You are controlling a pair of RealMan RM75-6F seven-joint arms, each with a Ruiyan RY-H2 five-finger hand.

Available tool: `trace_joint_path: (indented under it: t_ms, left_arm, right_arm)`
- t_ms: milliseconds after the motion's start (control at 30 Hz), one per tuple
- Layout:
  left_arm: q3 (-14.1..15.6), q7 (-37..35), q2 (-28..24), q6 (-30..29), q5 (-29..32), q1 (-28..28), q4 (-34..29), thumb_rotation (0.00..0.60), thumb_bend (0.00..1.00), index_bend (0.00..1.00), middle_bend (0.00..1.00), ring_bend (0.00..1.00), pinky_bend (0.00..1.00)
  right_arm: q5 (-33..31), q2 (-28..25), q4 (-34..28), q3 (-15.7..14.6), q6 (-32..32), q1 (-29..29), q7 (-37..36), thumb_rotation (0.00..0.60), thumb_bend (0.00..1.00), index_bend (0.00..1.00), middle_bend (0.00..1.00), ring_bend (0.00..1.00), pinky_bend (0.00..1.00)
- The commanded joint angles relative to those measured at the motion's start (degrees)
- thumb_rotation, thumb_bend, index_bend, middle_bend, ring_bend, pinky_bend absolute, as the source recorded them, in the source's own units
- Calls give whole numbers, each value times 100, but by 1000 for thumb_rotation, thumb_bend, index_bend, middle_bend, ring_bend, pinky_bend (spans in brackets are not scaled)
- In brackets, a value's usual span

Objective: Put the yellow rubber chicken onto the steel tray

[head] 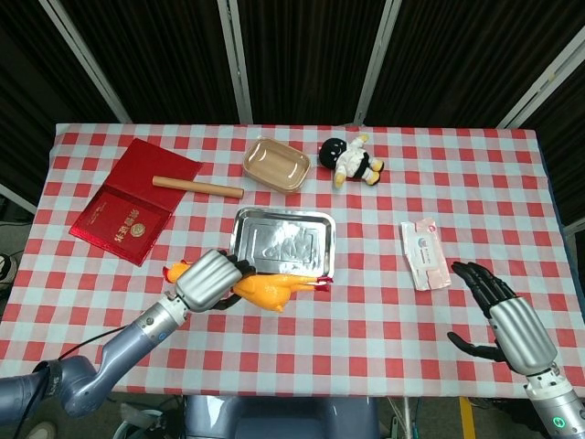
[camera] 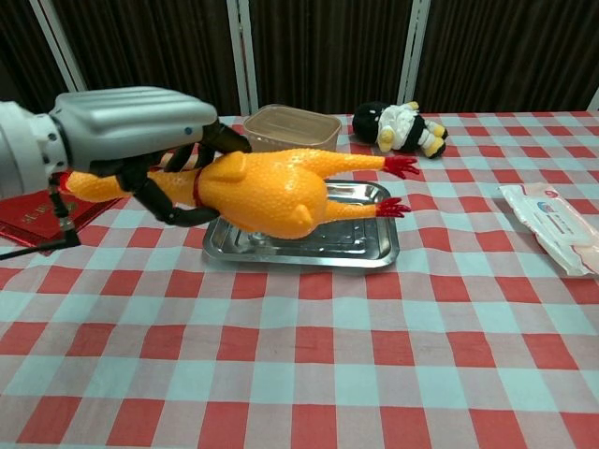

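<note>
My left hand (head: pixel 209 280) (camera: pixel 140 131) grips the yellow rubber chicken (head: pixel 267 291) (camera: pixel 267 187) around its neck end and holds it in the air. The chicken lies level, red feet pointing right. In the chest view it hangs over the steel tray (camera: pixel 365 251), hiding much of it. In the head view it shows at the front edge of the steel tray (head: pixel 281 238). My right hand (head: pixel 505 318) is open, raised over the right front of the table, holding nothing.
A tan plastic tub (head: pixel 276 165) and a black-and-white plush toy (head: pixel 351 159) lie behind the tray. A wooden rolling pin (head: pixel 197 187) and a red booklet (head: pixel 131 202) are at the left. A wipes packet (head: pixel 424 253) lies at the right.
</note>
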State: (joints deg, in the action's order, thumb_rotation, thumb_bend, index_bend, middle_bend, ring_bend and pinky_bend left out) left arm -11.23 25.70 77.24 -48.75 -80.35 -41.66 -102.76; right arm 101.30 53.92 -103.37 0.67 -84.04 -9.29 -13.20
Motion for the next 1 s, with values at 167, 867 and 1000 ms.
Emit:
trace_joint_path:
  t_ms: [167,867,1000]
  left_arm:
    - [-626,1722,211,448,2015,-1171,-473,600,509,523,579,507,618]
    - [-960,3749,1253,-1327,5633,-3644,-812,600,508,532,590,516,649]
    - [-931,3864,1492,-1657,5762,-3868,-739,600,508,533,590,516,651]
  right_arm:
    - [-467,-580,-938,41,911,-376,593,600,223,0,71,97,214]
    - [-1673,-236,-1260,451,2038,-1147,1457,600,223,0,33,68,214]
    - [-1853,-100,-1184,481,2103,-1213,1628,600,223,0,33,68,214]
